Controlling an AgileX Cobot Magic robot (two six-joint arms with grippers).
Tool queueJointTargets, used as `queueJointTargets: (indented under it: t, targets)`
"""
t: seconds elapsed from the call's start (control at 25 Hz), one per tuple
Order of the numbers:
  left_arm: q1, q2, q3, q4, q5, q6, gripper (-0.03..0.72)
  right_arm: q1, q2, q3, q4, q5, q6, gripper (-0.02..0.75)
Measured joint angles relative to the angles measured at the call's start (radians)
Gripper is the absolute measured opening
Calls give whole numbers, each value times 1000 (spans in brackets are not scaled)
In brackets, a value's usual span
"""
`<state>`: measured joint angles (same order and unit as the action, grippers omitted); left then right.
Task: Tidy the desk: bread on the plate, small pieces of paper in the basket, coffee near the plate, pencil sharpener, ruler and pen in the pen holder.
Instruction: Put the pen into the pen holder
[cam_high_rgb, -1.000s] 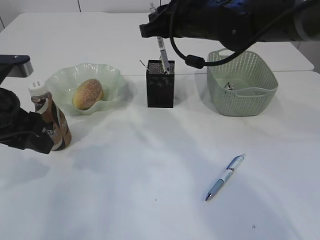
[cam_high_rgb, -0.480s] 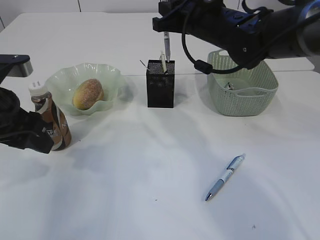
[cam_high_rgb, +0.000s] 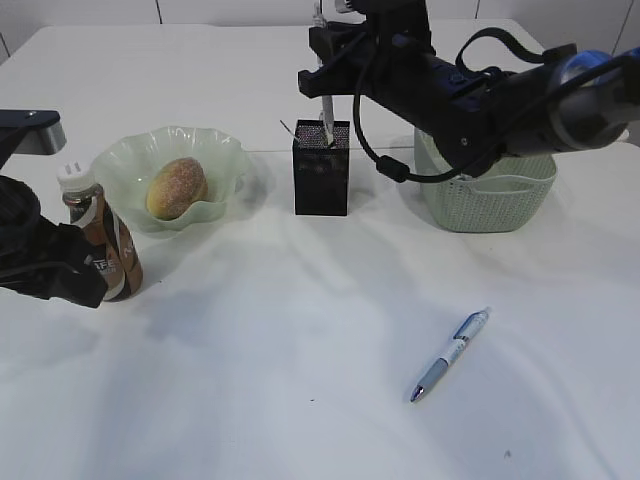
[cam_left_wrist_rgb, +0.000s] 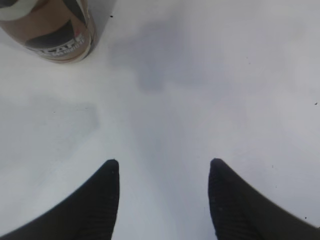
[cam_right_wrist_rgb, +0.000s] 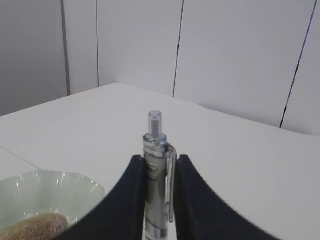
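While the right pincer (cam_right_wrist_rgb: 159, 200) clamps a silver clip pen (cam_right_wrist_rgb: 157, 175) upright above the black square mesh pen holder (cam_high_rgb: 321, 168), the left pincer (cam_left_wrist_rgb: 162, 172) stands half open and empty just beside the brown coffee bottle (cam_high_rgb: 100, 240), left of that holder. Right of the holder on the white desk (cam_high_rgb: 300, 340) lies a blue pen (cam_high_rgb: 449, 354).

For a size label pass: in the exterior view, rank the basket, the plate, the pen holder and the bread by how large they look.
1. basket and plate: look alike, and the arm hides part of the basket, so unranked.
2. pen holder.
3. bread, smallest.
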<state>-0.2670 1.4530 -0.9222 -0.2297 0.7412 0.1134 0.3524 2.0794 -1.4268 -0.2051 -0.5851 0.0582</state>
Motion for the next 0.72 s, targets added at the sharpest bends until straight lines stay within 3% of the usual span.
queueJointTargets:
  t: [0.2, 0.72]
  targets:
    - [0, 0, 0, 0, 3, 0, 400, 0, 39, 0, 66, -75, -7, 125]
    - [0, 0, 0, -1, -32, 0, 400, 0, 47, 0, 93, -157, -8, 125]
